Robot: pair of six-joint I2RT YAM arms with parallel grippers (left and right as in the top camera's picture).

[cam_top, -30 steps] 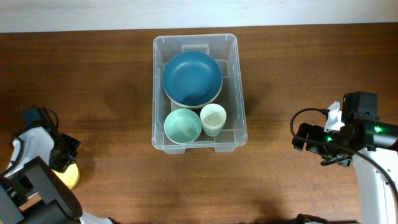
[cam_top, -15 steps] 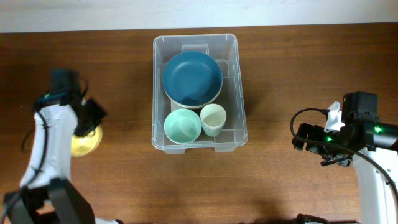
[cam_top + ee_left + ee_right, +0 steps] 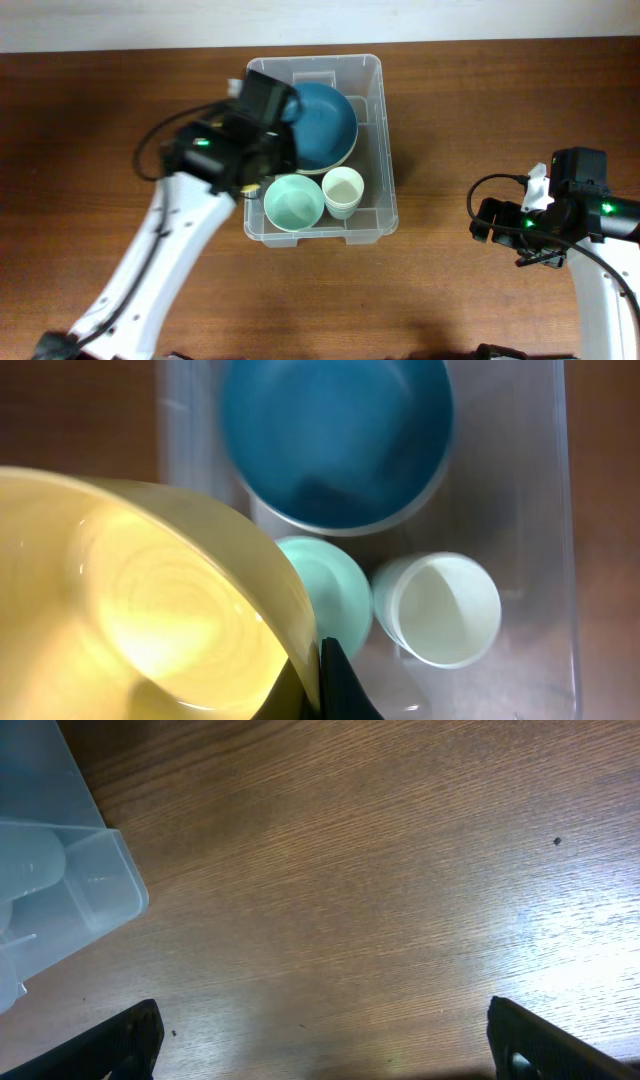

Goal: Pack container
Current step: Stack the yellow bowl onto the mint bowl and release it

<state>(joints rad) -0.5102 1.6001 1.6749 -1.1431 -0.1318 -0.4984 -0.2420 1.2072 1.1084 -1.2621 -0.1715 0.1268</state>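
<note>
The clear container (image 3: 372, 70) stands at the table's middle back. It holds a large dark blue bowl (image 3: 330, 125), a mint bowl (image 3: 293, 202) and a pale cup (image 3: 343, 189). My left gripper (image 3: 318, 678) is shut on the rim of a yellow bowl (image 3: 150, 600) and holds it above the container's left side, over the mint bowl (image 3: 330, 585) and beside the blue bowl (image 3: 335, 435). In the overhead view the arm hides nearly all of the yellow bowl (image 3: 247, 186). My right gripper (image 3: 325, 1045) is open and empty over bare wood, right of the container's corner (image 3: 85, 880).
The right arm (image 3: 560, 205) rests at the table's right side. The pale cup (image 3: 440, 608) stands against the mint bowl. Bare wood lies left and right of the container.
My left arm has swung from the table's left edge to above the container's left side, carrying the yellow bowl. The right arm has not moved.
</note>
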